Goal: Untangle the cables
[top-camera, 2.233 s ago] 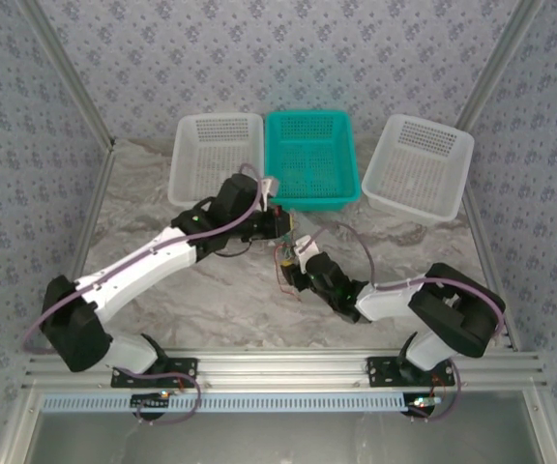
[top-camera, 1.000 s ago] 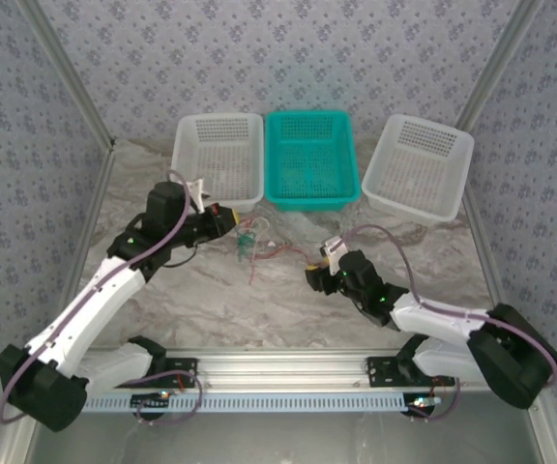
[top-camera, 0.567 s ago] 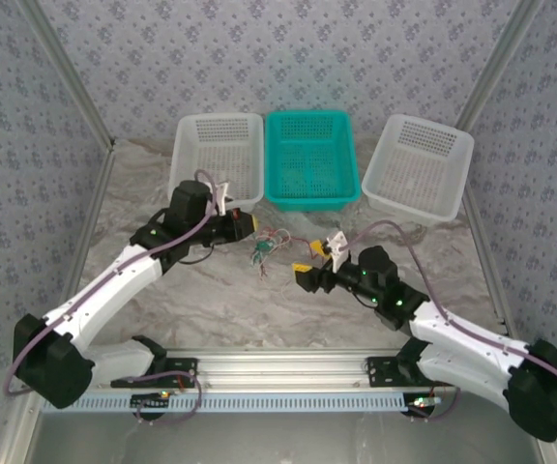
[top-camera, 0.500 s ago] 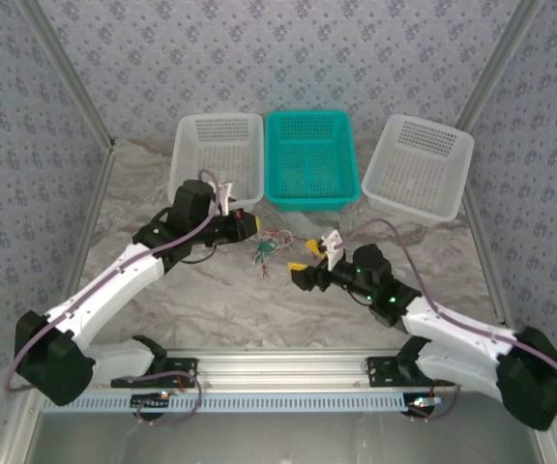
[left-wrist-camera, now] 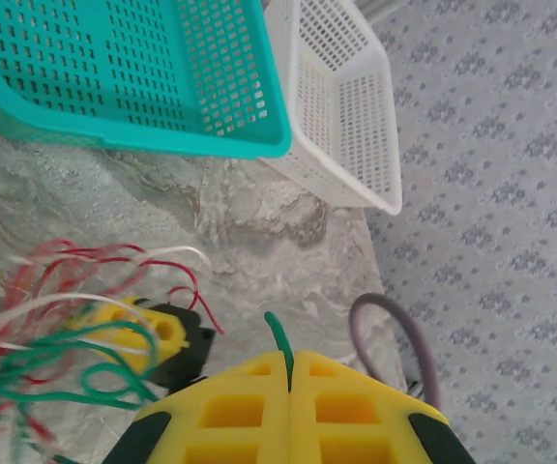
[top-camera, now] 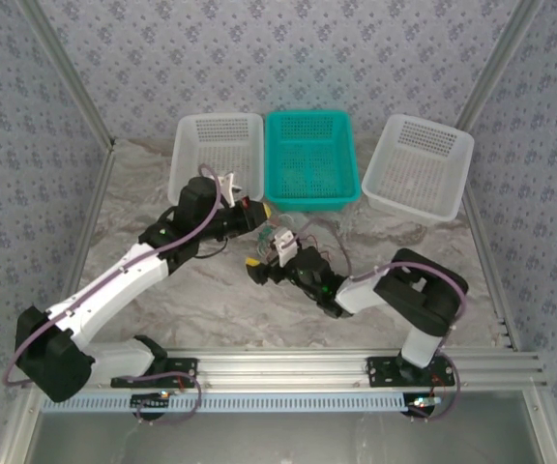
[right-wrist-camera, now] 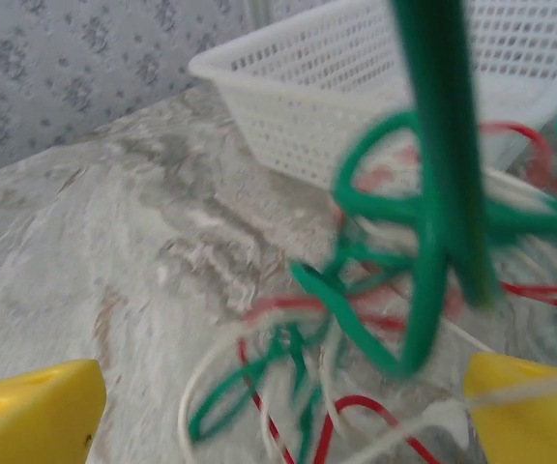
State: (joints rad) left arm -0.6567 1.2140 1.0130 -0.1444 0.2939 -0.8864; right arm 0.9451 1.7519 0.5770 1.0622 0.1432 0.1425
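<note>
The left fingers (left-wrist-camera: 249, 406) are pressed shut, pinching one green strand of the cables (left-wrist-camera: 66, 333). The red, green and cream tangle spreads just ahead of them, off to one side, over the marbled surface (left-wrist-camera: 259, 213). The right fingers (right-wrist-camera: 37, 411) stand wide apart with the tangle between them, a green loop hanging close. A teal basket (left-wrist-camera: 114, 68) sits beyond the left fingers.

Left gripper (left-wrist-camera: 290, 360) jaws pinched on green cable (left-wrist-camera: 278, 334), right gripper (right-wrist-camera: 288, 406) jaws spread wide
</note>
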